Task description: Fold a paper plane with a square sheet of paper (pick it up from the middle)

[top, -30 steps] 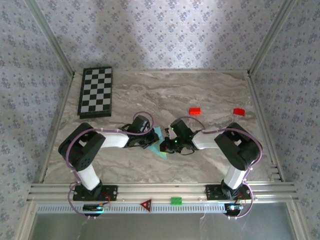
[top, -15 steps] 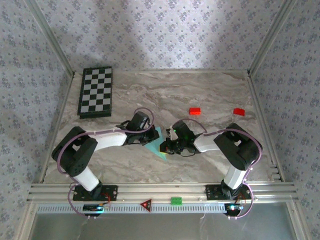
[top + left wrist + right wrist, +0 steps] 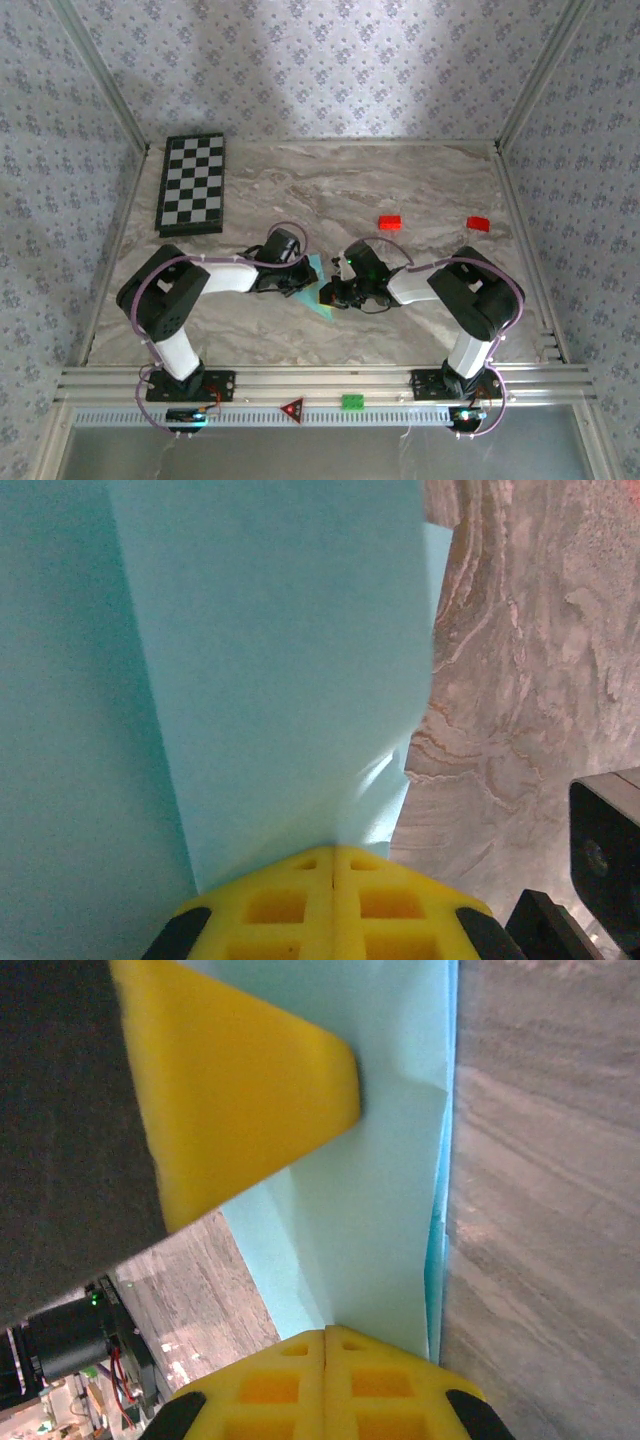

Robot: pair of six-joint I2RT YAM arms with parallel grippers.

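Seen from above, two robot arms meet near the middle of a marble table, over a light cyan-blue paper plane lying on the tabletop between them. The left gripper has its yellow pads pressed together with the folded paper pinched between them. The right gripper is likewise closed, its tips on the paper just beside a long crease and near the left one. A chessboard lies far left; two small red blocks sit toward the far right.
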